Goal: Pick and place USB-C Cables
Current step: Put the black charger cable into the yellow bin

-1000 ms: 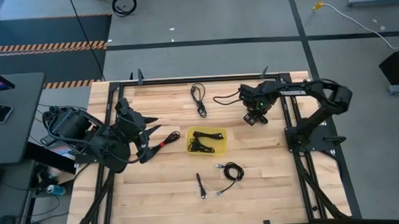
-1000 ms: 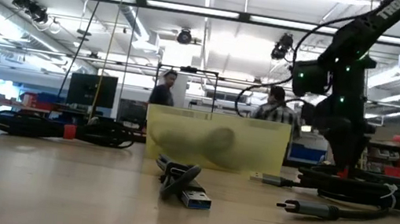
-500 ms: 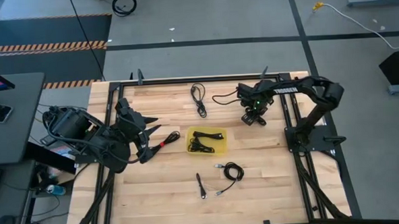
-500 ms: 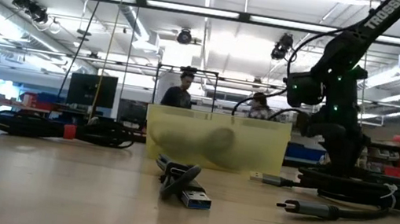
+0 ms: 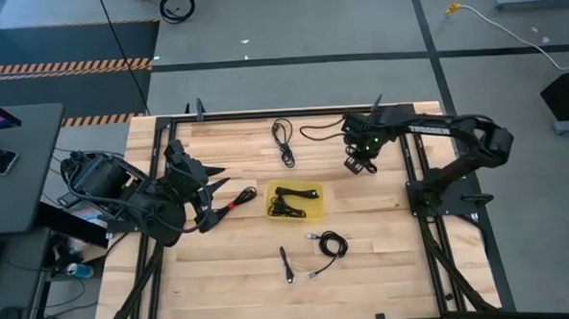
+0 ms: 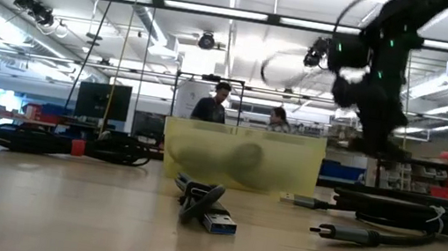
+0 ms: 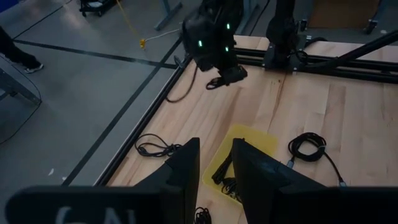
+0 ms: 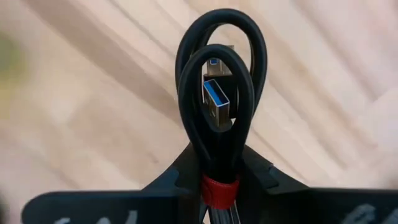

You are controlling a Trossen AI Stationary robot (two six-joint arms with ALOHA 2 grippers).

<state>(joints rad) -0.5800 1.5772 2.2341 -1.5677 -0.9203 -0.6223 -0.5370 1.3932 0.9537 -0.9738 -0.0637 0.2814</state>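
Note:
My right gripper (image 5: 360, 165) hangs over the table's far right part, shut on a black USB-C cable bundle (image 8: 217, 93) with a red tie; a blue plug (image 8: 219, 102) shows inside its loops. The arm's own cable bows out to the left. A yellow tray (image 5: 312, 214) at mid-table holds several black cables. My left gripper (image 5: 216, 195) stays raised at the left, open, with nothing between its fingers (image 7: 186, 171). A red-ended cable (image 5: 240, 199) lies beside it on the wood. My right gripper pinches the bundle between its two fingers (image 8: 180, 180) at the red tie (image 8: 219, 186), where several strands run side by side. The fingers point down from above. The loops stick out past the fingertips.
One loose cable (image 5: 284, 140) lies near the far edge, a coiled one (image 5: 332, 243) and a short one (image 5: 286, 265) lie toward the near edge. A black frame (image 5: 414, 154) rims the table. People stand in the room (image 6: 220, 107) behind.
My right gripper has gone up from the tabletop with the cable bundle, drifting slightly toward the far edge. The arm's own cable has been dragged along and now swings in the air beside the gripper.

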